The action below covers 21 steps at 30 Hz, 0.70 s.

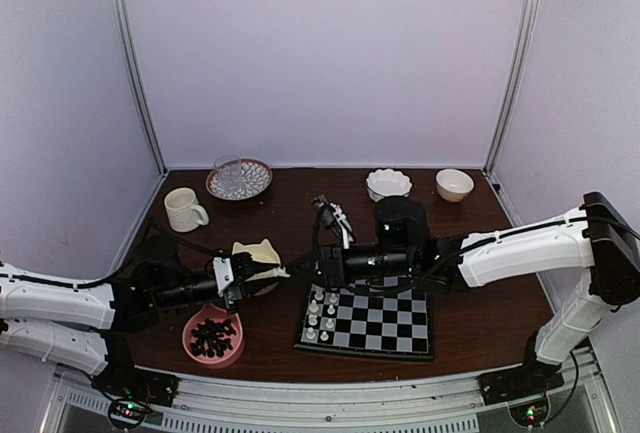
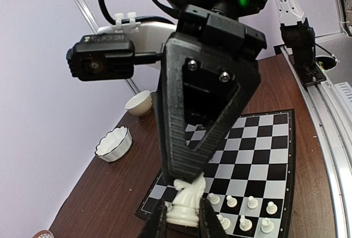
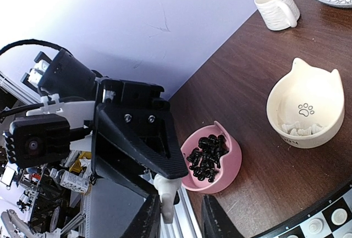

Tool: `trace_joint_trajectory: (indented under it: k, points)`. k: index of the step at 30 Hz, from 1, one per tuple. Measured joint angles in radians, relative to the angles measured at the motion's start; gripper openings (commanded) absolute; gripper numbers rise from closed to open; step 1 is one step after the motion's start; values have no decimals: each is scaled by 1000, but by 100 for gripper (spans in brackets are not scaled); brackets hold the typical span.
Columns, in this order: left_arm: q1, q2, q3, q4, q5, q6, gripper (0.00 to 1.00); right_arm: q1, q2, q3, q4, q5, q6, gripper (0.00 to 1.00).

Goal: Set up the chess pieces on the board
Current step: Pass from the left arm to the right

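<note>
Left gripper (image 2: pixel 181 219) pinches a white knight (image 2: pixel 187 194) — right gripper (image 3: pixel 181 210) loosely straddling it.

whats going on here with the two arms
The left tool grips a white knight by its base, near a corner of the chessboard. The right tool is open around the same piece, so it looks like a handover. Several white pieces already stand on it; black pieces sit in a pink bowl.

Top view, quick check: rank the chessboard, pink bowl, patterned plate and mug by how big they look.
1. chessboard, clearly largest.
2. pink bowl and patterned plate look about alike; the bowl is nearer the camera, so I won't rank them.
3. mug, smallest.
</note>
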Motion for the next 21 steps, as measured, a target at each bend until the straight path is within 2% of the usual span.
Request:
trace_joint_trajectory:
  k: [5, 16, 21]
  points:
    - [0, -5, -6, -3, -2, -1, 0, 5, 25, 11, 14, 0, 14, 22]
    - [0, -14, -6, -8, -2, 0, 0, 6, 27, 13, 30, -9, 35, 24]
    - [0, -17, -6, -12, -4, 0, 1, 8, 33, 13, 42, -26, 42, 9]
